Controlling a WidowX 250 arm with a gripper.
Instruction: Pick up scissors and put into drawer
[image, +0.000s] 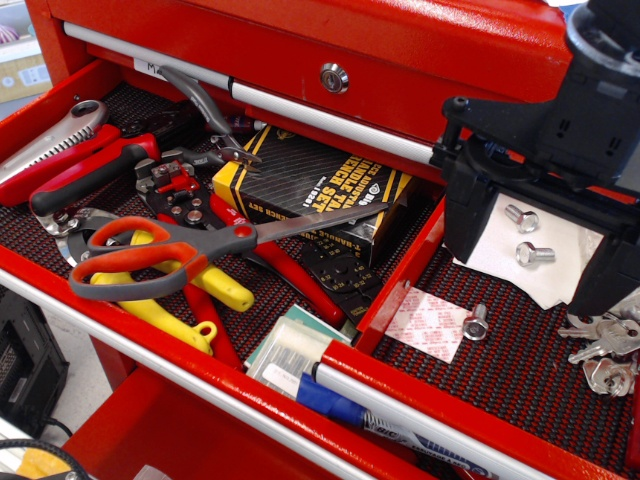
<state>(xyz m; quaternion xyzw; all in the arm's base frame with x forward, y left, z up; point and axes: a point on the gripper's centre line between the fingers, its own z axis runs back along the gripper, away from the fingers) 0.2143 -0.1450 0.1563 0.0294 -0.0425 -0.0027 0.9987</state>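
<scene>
The scissors (170, 255) lie in the left compartment of the open red drawer (200, 365), orange-and-grey handles toward 8 o'clock and the silver blades running toward 2 o'clock, their tips resting on the black-and-gold box (320, 185). They sit atop the yellow-handled pliers (205, 295) and the red-handled pliers (290, 275). The black gripper (545, 190) hangs over the right compartment, at 3 o'clock from the scissors and well apart from them (whether its jaws are spread or pressed together I cannot tell). Beneath it lie bolts (522, 218) on white paper (545, 262), with keys (605, 350) at 5 o'clock.
</scene>
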